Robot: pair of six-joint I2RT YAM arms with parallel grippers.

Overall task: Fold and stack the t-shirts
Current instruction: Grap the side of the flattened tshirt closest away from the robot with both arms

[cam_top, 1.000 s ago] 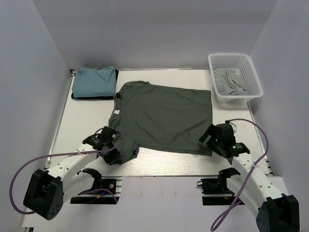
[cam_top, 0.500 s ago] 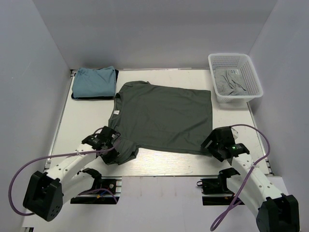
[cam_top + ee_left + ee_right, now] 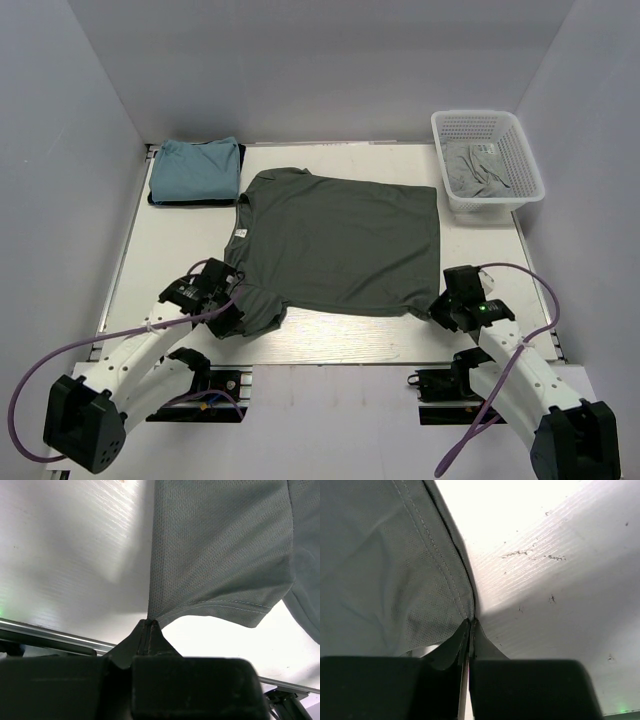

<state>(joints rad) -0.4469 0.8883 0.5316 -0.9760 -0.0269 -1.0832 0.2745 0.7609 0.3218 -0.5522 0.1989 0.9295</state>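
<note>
A dark grey-green t-shirt [image 3: 340,240] lies spread flat in the middle of the table, neck to the left. My left gripper [image 3: 236,303] is shut on its near sleeve [image 3: 220,565], the cloth pinched at the fingertips [image 3: 149,623]. My right gripper [image 3: 437,307] is shut on the shirt's near hem corner [image 3: 462,605], with cloth caught between the tips [image 3: 470,621]. A folded light teal-blue t-shirt [image 3: 197,169] sits on a dark folded one at the back left. A paler grey t-shirt [image 3: 477,168] lies crumpled in the basket.
The white mesh basket [image 3: 520,150] stands at the back right corner. Grey walls close in the table on the left, back and right. Bare white tabletop [image 3: 340,335] runs along the near edge, ending at a metal rail [image 3: 45,635].
Both grippers have shut on the dark shirt: the left on the sleeve, the right on the hem corner after sliding a little toward the near right.
</note>
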